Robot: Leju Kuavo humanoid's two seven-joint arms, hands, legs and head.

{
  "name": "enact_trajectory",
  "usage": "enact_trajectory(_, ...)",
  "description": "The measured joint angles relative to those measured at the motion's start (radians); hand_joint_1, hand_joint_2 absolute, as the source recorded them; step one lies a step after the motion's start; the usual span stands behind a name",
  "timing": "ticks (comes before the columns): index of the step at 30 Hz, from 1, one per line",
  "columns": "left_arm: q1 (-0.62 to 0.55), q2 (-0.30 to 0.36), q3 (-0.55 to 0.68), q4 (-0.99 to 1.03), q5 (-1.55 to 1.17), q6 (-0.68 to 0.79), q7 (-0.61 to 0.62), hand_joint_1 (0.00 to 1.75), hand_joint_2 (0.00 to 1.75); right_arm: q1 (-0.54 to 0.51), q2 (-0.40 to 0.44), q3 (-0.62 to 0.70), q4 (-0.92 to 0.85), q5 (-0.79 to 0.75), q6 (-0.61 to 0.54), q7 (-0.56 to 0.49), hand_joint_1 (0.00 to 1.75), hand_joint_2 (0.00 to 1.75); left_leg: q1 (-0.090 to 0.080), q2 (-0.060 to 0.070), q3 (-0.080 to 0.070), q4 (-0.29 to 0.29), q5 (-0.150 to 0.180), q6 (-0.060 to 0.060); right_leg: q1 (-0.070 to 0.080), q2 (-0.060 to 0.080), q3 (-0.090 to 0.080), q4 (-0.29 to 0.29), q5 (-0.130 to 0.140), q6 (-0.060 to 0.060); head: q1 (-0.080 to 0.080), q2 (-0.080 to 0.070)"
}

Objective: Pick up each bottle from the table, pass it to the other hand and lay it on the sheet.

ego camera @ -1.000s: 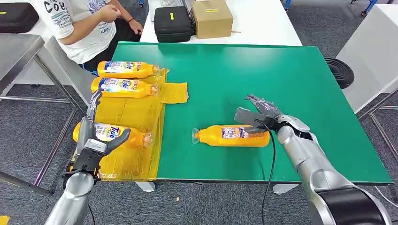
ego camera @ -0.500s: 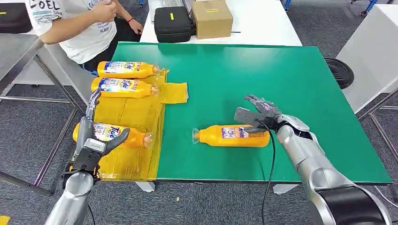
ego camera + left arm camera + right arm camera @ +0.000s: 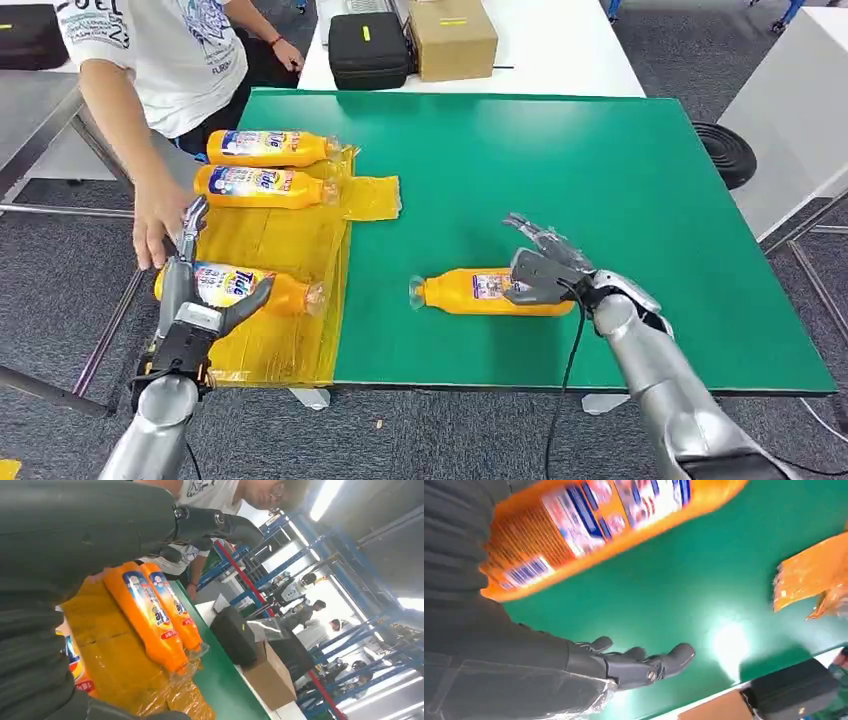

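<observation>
Now the right hand (image 3: 541,266) reaches over the base of the bottle (image 3: 490,291) lying at lower centre on the green table (image 3: 600,150), fingers spread wide. Left hand (image 3: 195,290) open over the yellow sheet (image 3: 270,235), lower left, above another bottle (image 3: 235,285).

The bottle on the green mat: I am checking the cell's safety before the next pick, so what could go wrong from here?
1. The right hand is open over the base end of the bottle on the green mat; closing off-centre may roll it away.
2. A person's hand sits beside the left hand, so contact is possible.
3. The left hand's fingers rest over the bottle on the yellow sheet and could drag it.
</observation>
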Motion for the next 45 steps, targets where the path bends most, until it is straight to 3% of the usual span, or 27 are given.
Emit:
enact_trajectory(7,0.011,0.0,0.002,-0.018,0.0,0.0,0.001,0.0,1.75,0.065,-0.021,-0.007,-0.142,-0.006,0.005,0.006,0.0,1.75,0.0,0.001,0.0,0.0,0.0,0.0,0.0,0.0,-0.001,0.0,0.0,0.0,-0.001,0.0)
enact_trajectory(25,0.009,0.0,0.003,-0.028,0.0,-0.003,0.013,0.0,1.75,0.106,-0.05,-0.007,-0.204,0.016,-0.01,0.049,0.0,1.75,0.0,0.001,0.0,0.0,0.0,0.0,0.0,0.0,-0.001,0.0,0.0,0.0,0.0,0.0)
enact_trajectory(45,-0.011,-0.011,0.001,0.0,0.002,-0.005,0.018,0.0,1.75,0.011,-0.05,0.01,0.054,0.104,-0.068,0.121,0.0,1.75,0.0,0.002,-0.001,0.0,0.0,0.0,0.0,0.0,-0.001,0.0,0.0,0.0,0.0,0.0)
